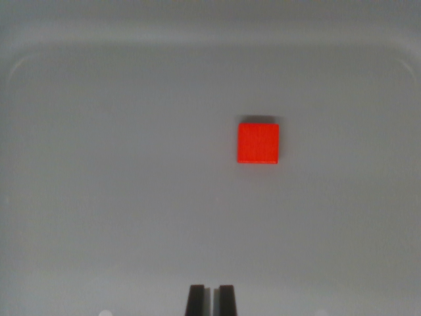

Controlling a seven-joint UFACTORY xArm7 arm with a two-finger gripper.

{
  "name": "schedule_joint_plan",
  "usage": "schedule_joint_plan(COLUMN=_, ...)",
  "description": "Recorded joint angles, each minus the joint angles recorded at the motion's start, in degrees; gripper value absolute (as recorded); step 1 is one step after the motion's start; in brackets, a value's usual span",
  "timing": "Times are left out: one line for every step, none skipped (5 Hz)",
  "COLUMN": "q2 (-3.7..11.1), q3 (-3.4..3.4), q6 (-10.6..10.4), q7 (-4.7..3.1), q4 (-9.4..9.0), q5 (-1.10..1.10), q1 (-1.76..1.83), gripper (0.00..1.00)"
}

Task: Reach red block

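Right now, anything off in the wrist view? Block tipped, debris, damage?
Nothing stands out. The red block lies flat and square on the plain grey surface, intact, with no debris or spill around it. It sits up and toward the wrist view's right of the jaws, which are nearly closed and hold nothing.

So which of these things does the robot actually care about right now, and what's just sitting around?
Part of the job:
- red block, lying flat, up and toward the wrist view's right of the fingers
- gripper, its two dark fingers close together at the bottom edge, not touching the block

Just there:
- grey tray under the block; nothing else lies on it
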Motion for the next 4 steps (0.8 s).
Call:
schedule_joint_plan(q2=0.00, q3=0.00, q6=0.00, q7=0.00, q4=0.00, q5=0.00, q1=0.00, gripper=0.00)
schedule_joint_plan(q2=1.36, q3=-0.16, q6=-1.82, q7=-0.03, q4=-0.51, q5=-0.05, q1=-0.12, gripper=0.00)
schedule_joint_plan(q2=1.36, q3=-0.16, q6=-1.82, q7=-0.03, q4=-0.51, q5=-0.05, q1=-0.12, gripper=0.00)
schedule_joint_plan(q2=2.91, q3=-0.33, q6=-3.90, q7=-0.07, q4=-1.10, q5=-0.11, q1=-0.27, gripper=0.00)
